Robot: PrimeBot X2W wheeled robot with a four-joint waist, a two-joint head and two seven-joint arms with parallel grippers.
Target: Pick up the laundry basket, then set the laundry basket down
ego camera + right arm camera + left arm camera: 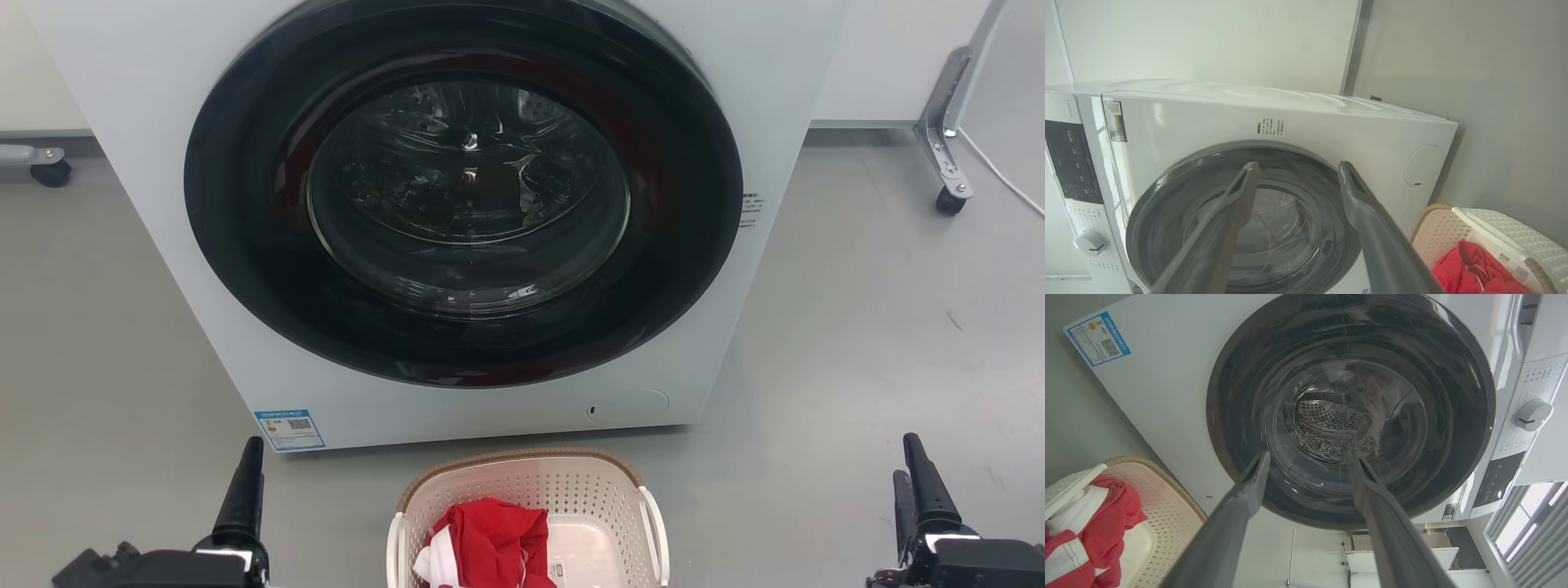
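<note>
Near centre, on grey floor, just in front of washer: laundry basket, upright, well apart from both grippers. Cream perforated walls, brown woven-look rim, white handles on left and right sides.

Inside basket, left half: crumpled red garment, w/ white cloth at its near-left edge. Right half: bare pale bottom w/ small printed label.

Beyond basket: washer front w/ round dark door, shut, glass in the middle. Thru the glass in left wrist view: perforated metal drum; contents too dim and glare-ridden to tell. Blue sticker at lower-left corner of washer front.

L gripper: in head view at near left, well left of basket, pointing far toward washer. In left wrist view, fingers parted w/ a clear gap, nothing between them, nothing touched; basket and red garment off to one side.

R gripper: in head view at near right, well right of basket, also pointing far. In right wrist view, same again: long dark fingers spread apart, gap bare, no hold on anything; basket corner w/ red garment at lower edge.
</note>
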